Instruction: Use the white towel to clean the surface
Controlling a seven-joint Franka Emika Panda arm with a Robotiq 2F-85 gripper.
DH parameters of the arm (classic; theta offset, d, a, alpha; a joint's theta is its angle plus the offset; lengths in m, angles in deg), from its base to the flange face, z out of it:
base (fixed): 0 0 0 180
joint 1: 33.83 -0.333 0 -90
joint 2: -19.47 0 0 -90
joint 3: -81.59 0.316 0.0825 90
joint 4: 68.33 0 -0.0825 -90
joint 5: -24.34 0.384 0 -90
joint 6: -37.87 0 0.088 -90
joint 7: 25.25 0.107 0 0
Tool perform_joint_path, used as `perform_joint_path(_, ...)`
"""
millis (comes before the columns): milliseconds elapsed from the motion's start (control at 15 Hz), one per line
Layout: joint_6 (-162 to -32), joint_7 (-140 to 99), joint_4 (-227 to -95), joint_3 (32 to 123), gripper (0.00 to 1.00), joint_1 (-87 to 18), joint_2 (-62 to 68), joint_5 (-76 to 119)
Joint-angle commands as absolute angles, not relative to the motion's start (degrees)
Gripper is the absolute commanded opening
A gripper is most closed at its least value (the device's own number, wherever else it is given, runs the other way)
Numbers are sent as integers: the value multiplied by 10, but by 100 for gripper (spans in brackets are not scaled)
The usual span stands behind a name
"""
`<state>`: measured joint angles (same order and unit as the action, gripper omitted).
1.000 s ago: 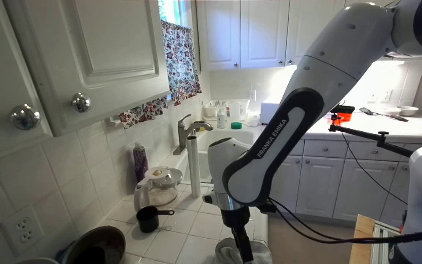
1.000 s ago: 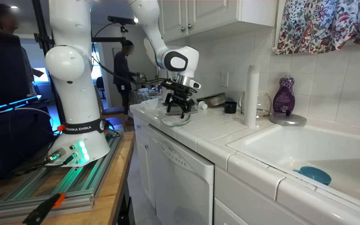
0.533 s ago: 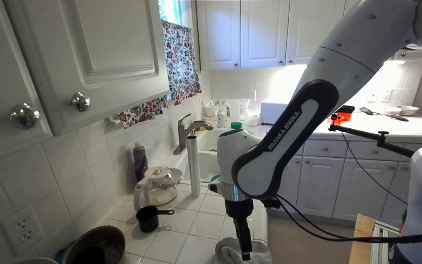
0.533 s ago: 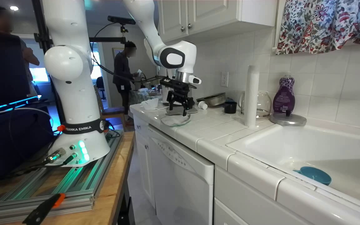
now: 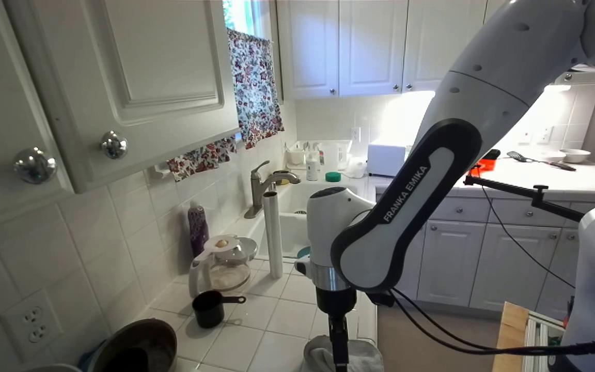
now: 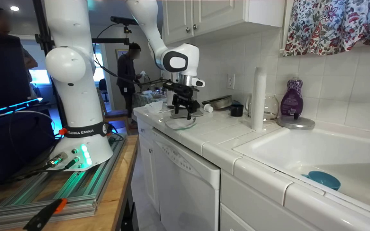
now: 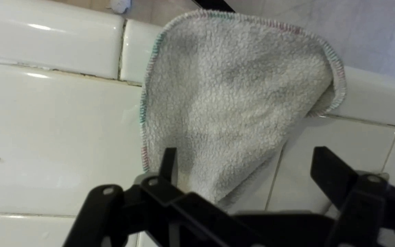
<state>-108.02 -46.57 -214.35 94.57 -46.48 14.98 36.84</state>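
Note:
The towel (image 7: 238,92) is off-white to grey, with red and green stitching along its edge. In the wrist view it lies folded and rumpled on the white tiled counter (image 7: 60,144), partly over the front edge. It also shows in an exterior view (image 5: 367,356), cut off at the bottom. My gripper (image 7: 245,152) is open and empty above the towel's near part, one finger over the cloth and the other over bare tile. In an exterior view the gripper (image 6: 182,115) points down over a pale flat shape with a greenish rim that looks like the towel. I cannot tell whether the fingertips touch it.
A black measuring cup (image 5: 208,308), glass coffee pot (image 5: 228,271), upright white tube (image 5: 273,235) and dark pan (image 5: 137,346) stand on the counter. A sink (image 6: 300,144) with a blue cup (image 6: 323,179) is set in the counter. A pot lid (image 6: 295,122) lies beside it.
The arm has shifted slightly back and the gripper has turned a little. It rose a bit, then came down slightly. The towel lies as before.

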Motion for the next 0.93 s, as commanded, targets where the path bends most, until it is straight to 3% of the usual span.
perform_joint_path(0,-1103,-404,-2166,958,100,-472,147,360)
perform_joint_path(400,-1151,-358,-2196,952,100,-466,142,336)
perform_joint_path(467,-1162,-355,-2193,951,75,-466,138,327)
perform_joint_path(533,-1171,-350,-2191,949,74,-466,134,315)
perform_joint_path(867,-1185,-330,-2177,948,38,-469,113,269)
